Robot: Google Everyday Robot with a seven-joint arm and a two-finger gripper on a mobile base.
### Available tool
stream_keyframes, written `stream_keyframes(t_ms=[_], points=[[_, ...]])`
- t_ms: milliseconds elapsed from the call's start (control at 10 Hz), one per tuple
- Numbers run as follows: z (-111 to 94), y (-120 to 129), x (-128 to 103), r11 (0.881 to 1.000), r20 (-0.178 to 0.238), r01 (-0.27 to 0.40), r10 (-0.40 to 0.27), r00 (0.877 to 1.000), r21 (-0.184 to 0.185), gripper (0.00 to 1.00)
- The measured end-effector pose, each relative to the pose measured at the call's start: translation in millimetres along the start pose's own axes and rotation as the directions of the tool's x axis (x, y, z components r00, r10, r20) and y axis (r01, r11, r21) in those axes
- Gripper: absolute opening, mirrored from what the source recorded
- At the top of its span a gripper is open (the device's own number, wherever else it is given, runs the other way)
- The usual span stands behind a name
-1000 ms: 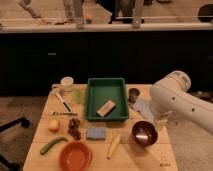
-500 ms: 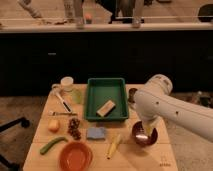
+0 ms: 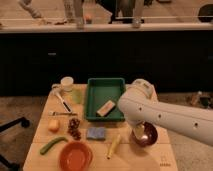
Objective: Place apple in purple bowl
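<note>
We see the hand [image 3: 139, 131] hanging over the near rim of the purple bowl [image 3: 150, 136] at the right front of the bench [image 3: 164, 152], its fingers spread wide with nothing between them. The apple [image 3: 54, 126] sits on the bench's left side, well apart from that bowl, just beside the grapes [image 3: 75, 128].

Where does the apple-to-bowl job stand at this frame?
Done: nothing yet. The apple lies on the table beside the grapes, untouched. In hand: the gripper hangs over the purple bowl, far from the apple, jaws open and empty. Left: reach the apple, grasp it, carry it to the bowl, release.
</note>
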Motion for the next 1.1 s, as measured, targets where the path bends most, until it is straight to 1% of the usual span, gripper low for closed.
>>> stream_keyframes(t_ms=[600,700,800,1100], points=[[0,1,1,1.000,0.003,-0.004,0.004,1.000,0.000,0.80],[-2,3,-2,1.000,0.006,0.016,-0.016,1.000,0.008,0.80],[-4,6,-8,0.999,0.009,0.036,-0.036,0.999,0.011,0.80],[-16,-1,-59,0.991,0.006,0.131,-0.131,0.991,0.038,0.80]])
